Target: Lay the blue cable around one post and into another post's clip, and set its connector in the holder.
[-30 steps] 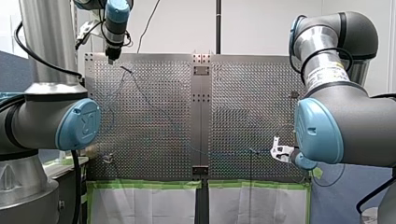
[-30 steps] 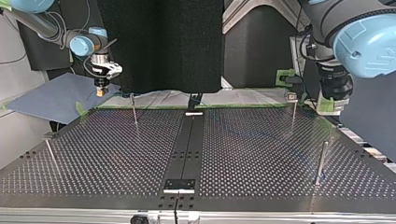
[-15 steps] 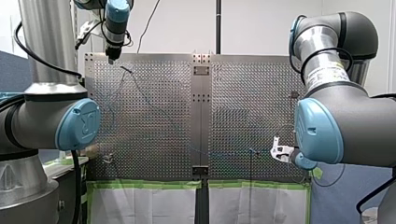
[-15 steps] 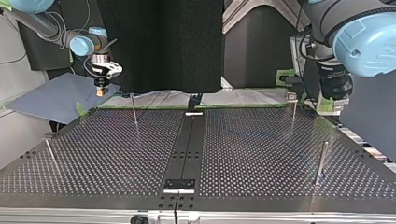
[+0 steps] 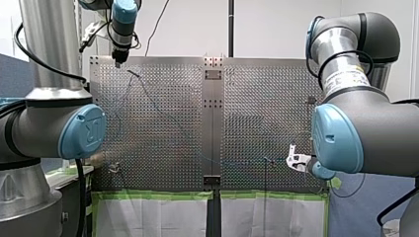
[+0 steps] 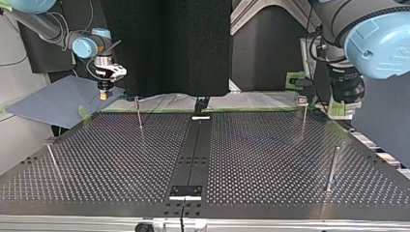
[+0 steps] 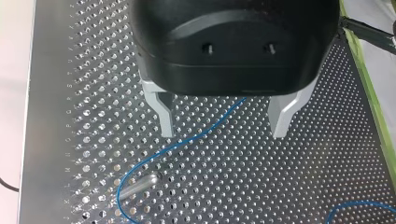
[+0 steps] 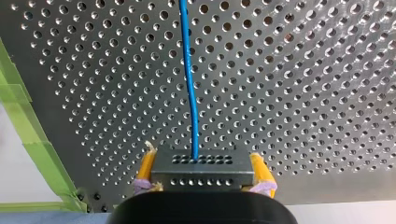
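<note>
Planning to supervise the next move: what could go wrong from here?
My right pincer grips the connector, and the blue cable runs straight from it; pulling might drag its loop off the post. My left pincer is open, the cable loose between its fingers, so nothing would restrain that loop.

Four posts (image 6: 332,166), one blue cable (image 8: 190,84), one connector (image 8: 201,169), two arms (image 5: 54,129).

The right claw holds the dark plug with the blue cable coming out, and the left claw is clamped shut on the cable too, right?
Not quite: the left wrist view shows my left gripper open, metal fingers apart, clamping nothing. My right gripper does hold the connector with the blue cable coming out.
</note>
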Tool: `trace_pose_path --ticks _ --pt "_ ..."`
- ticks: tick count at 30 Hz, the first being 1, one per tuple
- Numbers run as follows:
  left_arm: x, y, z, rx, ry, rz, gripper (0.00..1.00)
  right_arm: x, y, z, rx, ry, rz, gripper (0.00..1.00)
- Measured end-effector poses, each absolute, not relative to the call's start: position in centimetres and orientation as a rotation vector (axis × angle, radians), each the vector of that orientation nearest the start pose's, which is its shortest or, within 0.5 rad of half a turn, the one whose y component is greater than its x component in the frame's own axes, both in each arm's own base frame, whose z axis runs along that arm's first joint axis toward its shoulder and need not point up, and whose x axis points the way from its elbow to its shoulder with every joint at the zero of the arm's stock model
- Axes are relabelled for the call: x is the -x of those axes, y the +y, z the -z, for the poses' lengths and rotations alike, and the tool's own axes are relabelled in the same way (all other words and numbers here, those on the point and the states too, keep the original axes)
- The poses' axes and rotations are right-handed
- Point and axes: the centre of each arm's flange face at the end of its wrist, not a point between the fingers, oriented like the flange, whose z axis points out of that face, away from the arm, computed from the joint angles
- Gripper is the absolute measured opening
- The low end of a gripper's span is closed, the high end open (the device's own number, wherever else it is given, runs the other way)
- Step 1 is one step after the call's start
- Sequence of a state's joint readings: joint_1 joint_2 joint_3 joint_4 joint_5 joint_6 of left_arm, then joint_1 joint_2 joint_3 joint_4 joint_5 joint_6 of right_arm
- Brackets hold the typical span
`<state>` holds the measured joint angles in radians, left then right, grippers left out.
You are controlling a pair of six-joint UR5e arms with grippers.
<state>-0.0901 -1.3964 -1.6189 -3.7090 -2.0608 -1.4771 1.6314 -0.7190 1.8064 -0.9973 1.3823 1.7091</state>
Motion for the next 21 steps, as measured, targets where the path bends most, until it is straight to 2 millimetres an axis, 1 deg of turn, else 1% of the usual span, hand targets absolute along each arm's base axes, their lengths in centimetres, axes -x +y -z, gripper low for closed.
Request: trace_pose_path --ticks 7,16,18,21 --pt "-33.9 -12.2 -50.4 0.124 1.965 -0.451 0.98 -18.7 -58.0 1.3 -1.4 -1.273 -1.444 0.0" --pt "-31.4 -13.8 -50.0 0.119 1.889 -0.287 0.98 -19.0 -57.9 1.3 -1.403 -1.271 -1.445 0.0" --pt "-31.1 -14.4 -49.6 0.111 1.881 -0.246 0.98 -19.0 -57.9 1.3 -1.403 -1.271 -1.445 0.0" --pt "-31.1 -15.5 -48.3 0.094 1.89 -0.191 0.98 -19.1 -57.9 1.3 -1.404 -1.271 -1.446 0.0"
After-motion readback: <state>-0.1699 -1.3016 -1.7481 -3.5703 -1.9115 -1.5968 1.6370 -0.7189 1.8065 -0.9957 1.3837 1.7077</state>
